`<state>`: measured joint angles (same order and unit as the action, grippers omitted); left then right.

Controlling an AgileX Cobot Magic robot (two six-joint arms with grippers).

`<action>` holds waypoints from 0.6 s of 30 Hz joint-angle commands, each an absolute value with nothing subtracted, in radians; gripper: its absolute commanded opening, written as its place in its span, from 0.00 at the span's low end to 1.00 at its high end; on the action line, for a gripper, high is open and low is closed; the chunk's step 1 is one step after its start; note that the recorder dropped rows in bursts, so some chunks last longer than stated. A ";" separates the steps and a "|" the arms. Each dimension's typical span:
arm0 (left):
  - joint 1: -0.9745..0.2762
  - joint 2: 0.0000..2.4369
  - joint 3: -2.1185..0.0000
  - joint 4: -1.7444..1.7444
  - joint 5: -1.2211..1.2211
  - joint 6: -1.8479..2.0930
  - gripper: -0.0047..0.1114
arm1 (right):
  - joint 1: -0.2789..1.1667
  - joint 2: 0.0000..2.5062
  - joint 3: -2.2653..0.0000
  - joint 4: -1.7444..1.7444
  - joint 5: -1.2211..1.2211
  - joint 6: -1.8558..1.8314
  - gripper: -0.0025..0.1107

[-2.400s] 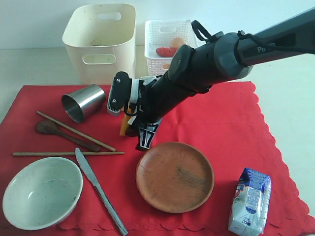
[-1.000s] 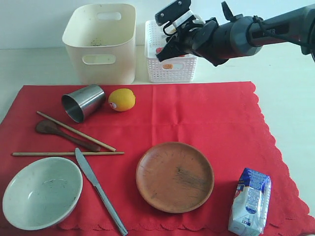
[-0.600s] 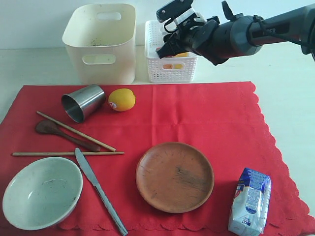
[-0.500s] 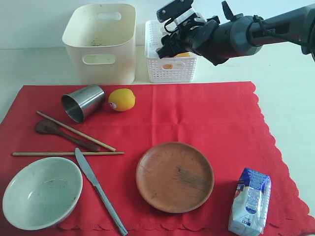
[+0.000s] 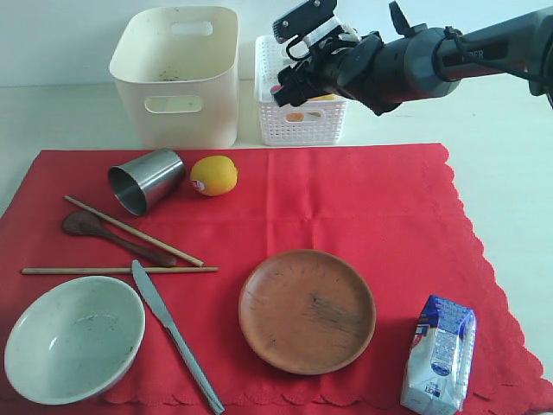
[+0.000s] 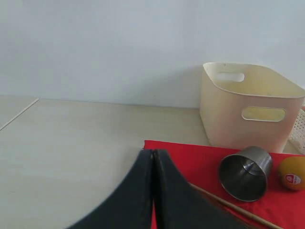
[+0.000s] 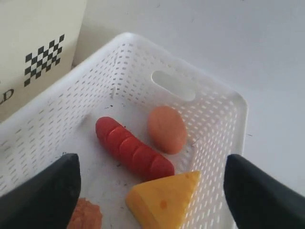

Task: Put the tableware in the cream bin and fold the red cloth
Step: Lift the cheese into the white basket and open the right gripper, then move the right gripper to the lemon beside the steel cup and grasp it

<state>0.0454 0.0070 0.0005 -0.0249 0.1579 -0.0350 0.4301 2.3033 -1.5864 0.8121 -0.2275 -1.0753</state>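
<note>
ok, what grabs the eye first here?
The big red cloth dominates, strewn with bowl, plate, steel cup and a lemon. At the back, the right arm holds its jaws open over the white basket, next to the cream bin.

I see white lattice basket (image 5: 298,121) at 12 o'clock in exterior view | inside: red segmented sausage (image 7: 133,148), brown egg (image 7: 167,129) just beside it, yellow cheese wedge (image 7: 162,200) at sausage's end, orange piece (image 7: 86,217) | lemon (image 5: 213,175) at 10 o'clock, sticker showing | blue-white milk carton (image 5: 438,353) lying at 4 o'clock
</note>
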 commanded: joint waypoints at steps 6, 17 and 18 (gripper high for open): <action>0.048 0.000 0.000 -0.027 0.152 -0.032 0.05 | 0.424 2.261 -1.594 0.812 -0.142 -1.070 0.72; 0.048 0.000 0.000 -0.027 0.152 -0.032 0.05 | 0.424 2.176 -1.594 0.810 0.083 -1.072 0.71; 0.048 0.000 0.000 -0.027 0.152 -0.032 0.05 | 0.424 2.167 -1.594 0.808 0.100 -1.072 0.70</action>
